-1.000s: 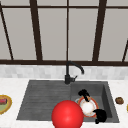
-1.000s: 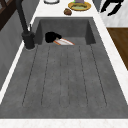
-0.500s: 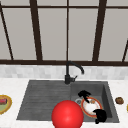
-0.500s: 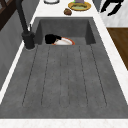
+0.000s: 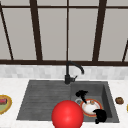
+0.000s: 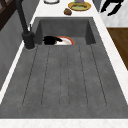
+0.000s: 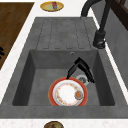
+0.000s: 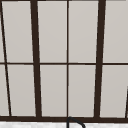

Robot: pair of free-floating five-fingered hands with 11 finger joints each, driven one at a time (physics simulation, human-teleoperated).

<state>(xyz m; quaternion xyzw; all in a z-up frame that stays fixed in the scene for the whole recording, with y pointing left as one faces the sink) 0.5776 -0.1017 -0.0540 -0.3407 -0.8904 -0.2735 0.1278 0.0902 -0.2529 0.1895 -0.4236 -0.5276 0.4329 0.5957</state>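
Observation:
A white plate with a red rim (image 5: 90, 108) (image 7: 68, 94) (image 6: 65, 41) lies flat on the floor of the sink basin (image 5: 106, 92), with a small orange bit (image 7: 78, 94) on it. My left hand (image 5: 81, 94) (image 7: 80, 66) (image 6: 50, 40) hangs over the plate's far rim. Its fingers are straight and spread downward, with the tips at the rim and nothing gripped. My right hand (image 5: 100, 116) (image 6: 111, 6) floats off the sink's front edge, to the right of the plate, fingers relaxed and holding nothing. A big red ball (image 5: 67, 115) shows low in the front view, left of the plate.
A black faucet (image 5: 71, 72) (image 7: 100, 37) stands behind the basin, and a ribbed drainboard (image 5: 42, 97) lies to its left. On the left counter sits a yellow dish with food (image 5: 3, 103) (image 7: 52, 6). The right counter holds a brown lump (image 5: 119, 100) (image 6: 67, 11) and another dish (image 6: 79, 5).

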